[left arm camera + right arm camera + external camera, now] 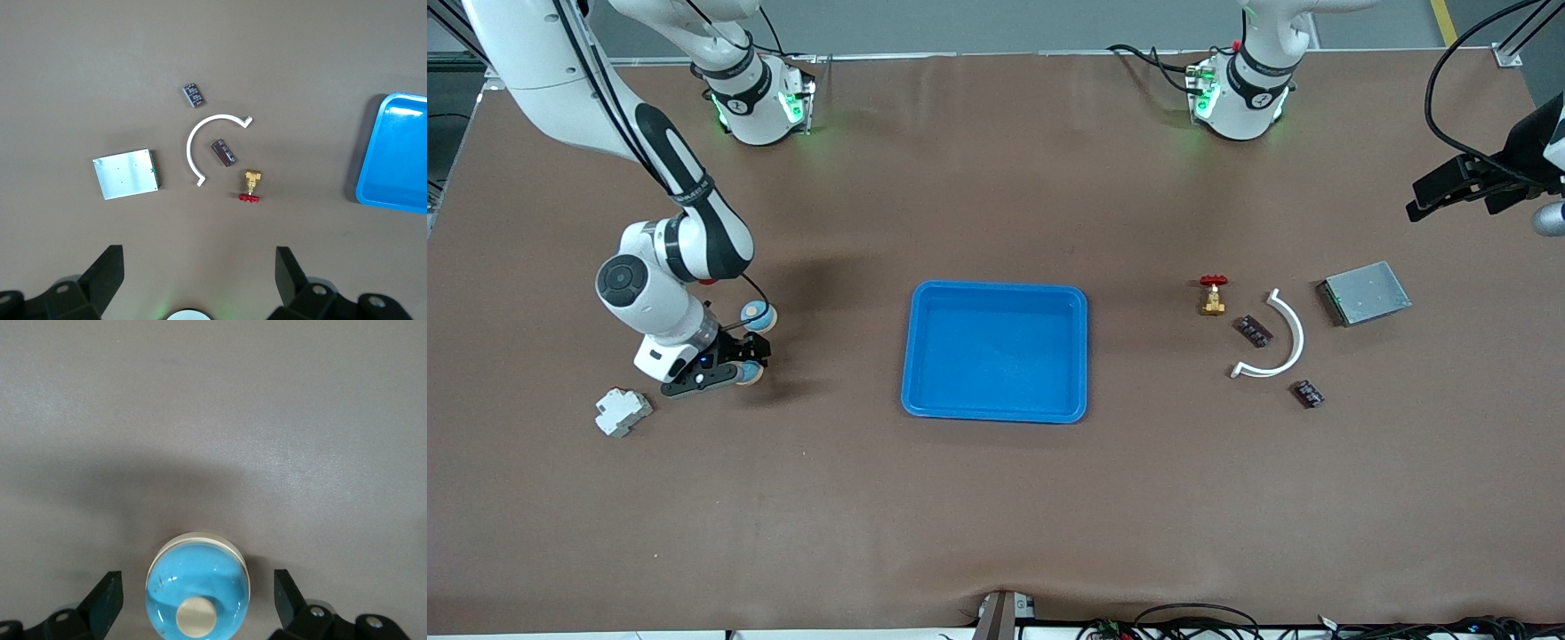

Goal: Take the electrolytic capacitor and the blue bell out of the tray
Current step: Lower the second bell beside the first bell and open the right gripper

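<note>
We see the tray (996, 351) empty. Bell (197, 590) sits on the bench toward the right arm's end from the tray, between the wide-open fingers of the right claw (734, 364), released. Capacitors (1253, 331) lie toward the left arm's end; left claw (200, 280) wide, hovering above them.

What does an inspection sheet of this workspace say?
Surface: brown table.
Job's things: blue tray empty; blue bell on the table toward the right arm's end; two capacitors toward the left arm's end.
Clutter: valve, white arc, metal plate by the capacitors; white block by the bell.
Grippers: right gripper open, fingers either side of the bell; left gripper open, waiting above the table.
Cables: black cables at the table's camera-side edge.
Surroundings: grey floor with a yellow line past the table's far edge.
</note>
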Available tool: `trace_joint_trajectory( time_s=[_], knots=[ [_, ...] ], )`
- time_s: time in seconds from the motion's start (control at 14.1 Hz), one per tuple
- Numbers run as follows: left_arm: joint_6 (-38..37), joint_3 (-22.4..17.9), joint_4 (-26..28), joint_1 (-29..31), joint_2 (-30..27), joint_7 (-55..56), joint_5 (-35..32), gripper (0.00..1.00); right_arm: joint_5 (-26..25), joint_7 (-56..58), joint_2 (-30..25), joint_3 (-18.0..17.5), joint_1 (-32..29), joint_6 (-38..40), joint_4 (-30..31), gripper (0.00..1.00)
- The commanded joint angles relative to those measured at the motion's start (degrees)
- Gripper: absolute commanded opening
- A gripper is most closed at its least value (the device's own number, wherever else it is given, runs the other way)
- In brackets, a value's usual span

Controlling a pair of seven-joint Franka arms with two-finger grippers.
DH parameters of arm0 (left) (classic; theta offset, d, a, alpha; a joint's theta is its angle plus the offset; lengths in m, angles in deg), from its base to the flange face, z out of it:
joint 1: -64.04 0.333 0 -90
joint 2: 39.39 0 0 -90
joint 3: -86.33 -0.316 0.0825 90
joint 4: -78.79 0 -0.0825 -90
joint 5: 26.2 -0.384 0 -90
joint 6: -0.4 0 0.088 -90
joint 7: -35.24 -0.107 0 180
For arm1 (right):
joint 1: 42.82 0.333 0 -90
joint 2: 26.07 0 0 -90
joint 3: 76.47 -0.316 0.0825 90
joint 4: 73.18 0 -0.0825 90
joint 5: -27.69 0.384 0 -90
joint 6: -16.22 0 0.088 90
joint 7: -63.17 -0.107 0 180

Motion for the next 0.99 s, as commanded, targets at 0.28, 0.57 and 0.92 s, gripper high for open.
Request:
trace_joint_trajectory(
  time_s=[0.28,0.57,0.92],
  knots=[
    [0.4,0.5,1.0,0.0,-1.5,0.3,0.1,1.0,-0.1,0.4,-2.4,-1.0,-1.3,11.8,-7.1,1.0],
    [0.4,0.6,0.3,-0.2,-1.3,-0.4,-3.8,1.0,0.2,0.1,-3.3,-1.0,-1.5,29.2,-17.6,1.0],
    [0.3,0.5,0.3,-0.1,-1.3,-1.3,-3.6,1.0,1.7,-0.1,-4.0,-1.2,-3.2,43.4,-28.1,1.0]
  ],
)
